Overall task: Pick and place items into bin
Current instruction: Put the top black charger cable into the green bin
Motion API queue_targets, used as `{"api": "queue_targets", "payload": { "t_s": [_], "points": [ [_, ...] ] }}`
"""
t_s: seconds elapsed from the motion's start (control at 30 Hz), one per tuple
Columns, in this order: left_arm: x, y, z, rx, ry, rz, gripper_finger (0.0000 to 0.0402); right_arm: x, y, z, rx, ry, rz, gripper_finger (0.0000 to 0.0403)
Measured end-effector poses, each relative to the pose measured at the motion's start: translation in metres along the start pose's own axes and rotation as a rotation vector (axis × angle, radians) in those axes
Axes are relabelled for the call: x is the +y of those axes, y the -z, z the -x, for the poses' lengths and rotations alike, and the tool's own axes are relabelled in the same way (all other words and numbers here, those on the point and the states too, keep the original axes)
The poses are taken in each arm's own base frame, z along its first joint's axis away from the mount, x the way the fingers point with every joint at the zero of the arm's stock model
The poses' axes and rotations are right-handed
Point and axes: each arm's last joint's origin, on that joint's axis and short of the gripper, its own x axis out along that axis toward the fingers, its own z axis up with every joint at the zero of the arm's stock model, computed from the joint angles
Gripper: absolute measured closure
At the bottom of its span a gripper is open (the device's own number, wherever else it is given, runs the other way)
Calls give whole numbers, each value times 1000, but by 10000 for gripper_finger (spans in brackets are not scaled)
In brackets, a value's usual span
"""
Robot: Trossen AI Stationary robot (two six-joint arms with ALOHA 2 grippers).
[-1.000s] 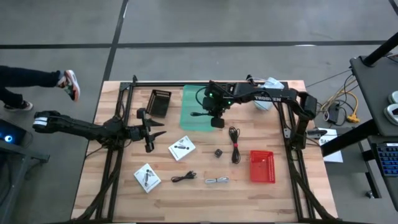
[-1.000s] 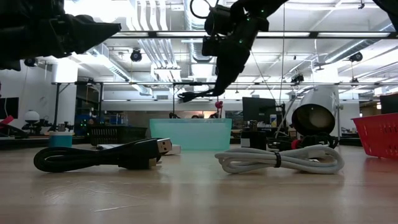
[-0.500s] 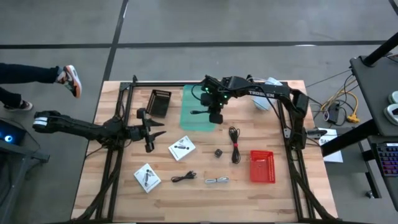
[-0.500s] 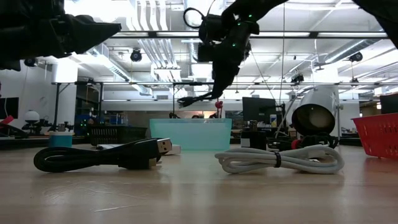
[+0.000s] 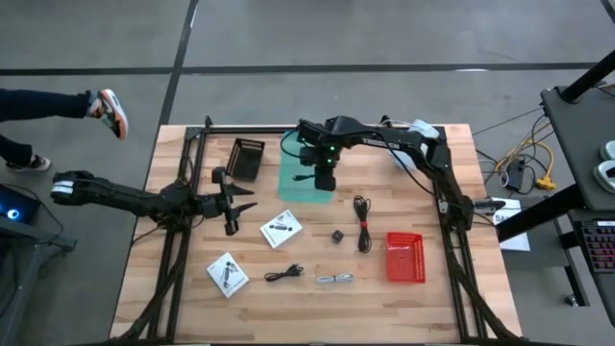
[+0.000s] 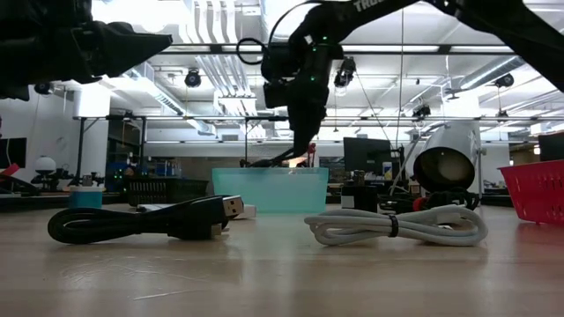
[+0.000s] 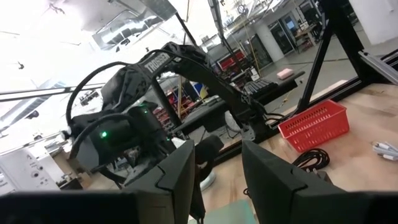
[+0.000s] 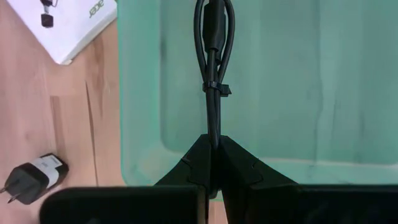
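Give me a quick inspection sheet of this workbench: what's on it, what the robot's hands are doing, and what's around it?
Surface: wooden table, bare between items.
Job's things: teal bin; two white packets; small dark cube; pale grey cable.
Clutter: red basket, black basket, large white cylinder.
Hands: right hand shut on a black cable, held over the bin; left hand hovers at the table's left side, holding nothing.
Cables: two more black coils on the table.
Surroundings: a person's foot beyond the table's left corner; workshop shelving behind.
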Motion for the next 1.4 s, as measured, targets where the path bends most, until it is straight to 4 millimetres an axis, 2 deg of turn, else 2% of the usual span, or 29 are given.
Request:
{"api": "queue_targets", "payload": {
  "t_s": [0.17,0.63,1.4],
  "points": [
    [0,0,0,2,-6,0,283,-1,-2,-3,19,-7,2,394],
    [0,0,0,7,-11,0,283,2,7,-5,110,-32,-28,394],
    [1,0,0,4,-12,0,283,3,4,-13,77,-50,-17,394]
  ]
}}
